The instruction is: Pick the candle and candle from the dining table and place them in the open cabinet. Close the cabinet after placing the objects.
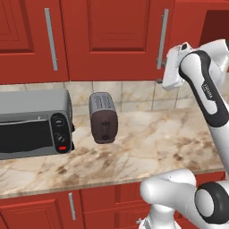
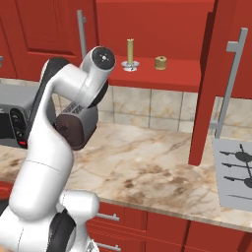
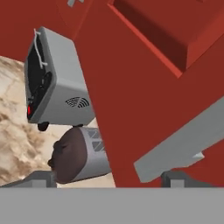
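fingers (image 3: 108, 178) low in the frame stand apart by the cabinet's (image 2: 162, 81) grey handle (image 3: 179, 144); both candles (image 2: 130, 51) sit on its shelf.

Grey toaster oven (image 1: 33, 123) with black glass door: left end cut off by the frame edge. Grey stovetop (image 2: 235, 172) with black burners: right part cropped. Brown-faced grey toaster (image 2: 76, 129): partly hidden behind the white robot arm (image 2: 54, 142).

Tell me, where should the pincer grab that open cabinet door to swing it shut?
Probably the long grey bar handle on the open red door. It runs upright and stands off the panel, so the fingers could straddle it from the door's front face, near mid-height. The candles already sit on the shelf.
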